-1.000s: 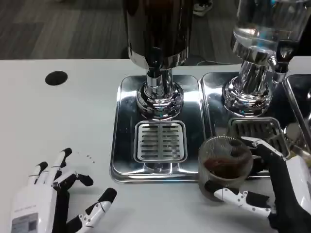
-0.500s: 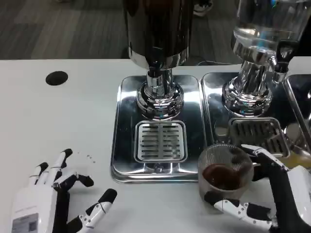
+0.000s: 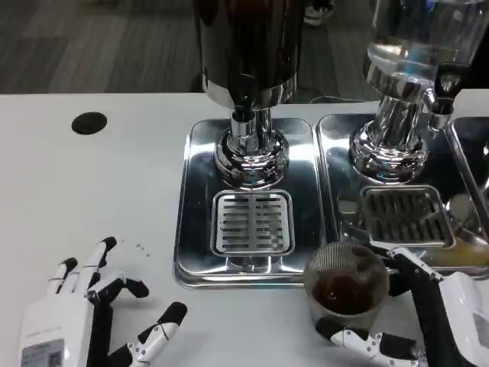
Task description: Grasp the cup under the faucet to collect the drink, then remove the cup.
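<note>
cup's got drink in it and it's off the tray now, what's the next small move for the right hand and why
Probably lower the cup onto the white table and let go. The right hand holds it, dark drink inside, in front of the drip trays and away from the faucet. Keep it upright.

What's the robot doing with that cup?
The robot's right hand holds a clear cup with a dark drink in it. The cup is at the front edge of the shiny drip trays, near the table's front, away from the faucet of the dark dispenser. So the drink looks collected and the cup is being taken away. The left hand hovers open above the white table, holding nothing.
</note>
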